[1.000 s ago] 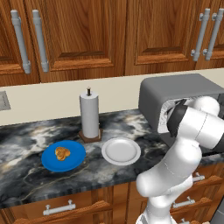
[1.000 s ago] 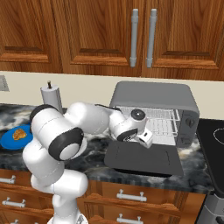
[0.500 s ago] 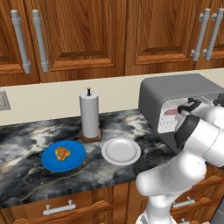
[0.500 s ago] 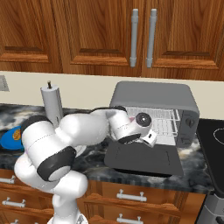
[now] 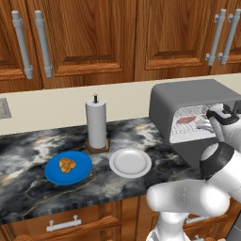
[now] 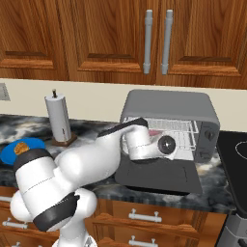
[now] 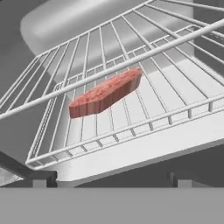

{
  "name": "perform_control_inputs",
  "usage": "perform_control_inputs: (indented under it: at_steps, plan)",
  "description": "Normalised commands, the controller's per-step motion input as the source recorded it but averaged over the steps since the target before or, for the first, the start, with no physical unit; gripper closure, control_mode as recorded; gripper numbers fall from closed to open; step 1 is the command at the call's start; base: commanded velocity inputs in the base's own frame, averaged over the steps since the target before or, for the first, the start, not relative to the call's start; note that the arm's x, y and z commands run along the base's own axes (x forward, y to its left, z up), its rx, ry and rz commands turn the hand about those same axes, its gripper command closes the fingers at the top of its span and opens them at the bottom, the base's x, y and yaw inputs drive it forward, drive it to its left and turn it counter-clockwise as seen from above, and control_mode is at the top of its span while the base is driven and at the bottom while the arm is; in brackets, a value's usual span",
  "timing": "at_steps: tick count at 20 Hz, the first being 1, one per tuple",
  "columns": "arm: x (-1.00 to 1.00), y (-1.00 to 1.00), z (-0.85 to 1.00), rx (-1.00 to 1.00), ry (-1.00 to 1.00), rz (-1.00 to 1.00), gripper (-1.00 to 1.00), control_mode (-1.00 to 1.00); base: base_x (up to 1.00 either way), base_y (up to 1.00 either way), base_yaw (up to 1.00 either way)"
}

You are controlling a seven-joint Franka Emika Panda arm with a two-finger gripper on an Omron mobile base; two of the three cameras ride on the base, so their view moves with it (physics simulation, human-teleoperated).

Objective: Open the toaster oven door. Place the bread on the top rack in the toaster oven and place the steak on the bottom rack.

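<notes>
The toaster oven [image 6: 169,123] stands on the marble counter [image 5: 28,188] with its door [image 6: 159,176] dropped flat in front, so the cavity is open to the arm. The steak [image 7: 106,92] lies on the bottom rack [image 7: 131,113], toward the middle of the wires and under the front bar of the top rack [image 7: 109,65], which crosses just above it in the hand view. The gripper [image 7: 107,181] sits at the mouth of the oven with its jaws spread wide and nothing between them (the dark tips [image 7: 40,179] stand well apart at the bottom of the hand view), which fits a release of the meat.

The bread [image 5: 67,164] is well away from the oven, on the blue plate [image 5: 84,174] past the paper-towel roll [image 5: 96,123]; a bare white plate [image 5: 130,163] lies between that plate and the oven. By my judgement the steak half is done, and the bread remains to be fetched for the top rack.
</notes>
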Motion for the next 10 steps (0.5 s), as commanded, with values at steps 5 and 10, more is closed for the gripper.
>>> perform_control_inputs:
  at_steps: [5,10]
  plan:
    - [-0.07,-0.15,0.3,0.0,-0.16,0.17,-1.0,-1.0,0.0,0.0,0.0]
    - [0.0,-0.07,0.33,0.1,0.0,0.0,-1.0,-1.0,0.0,0.0,0.0]
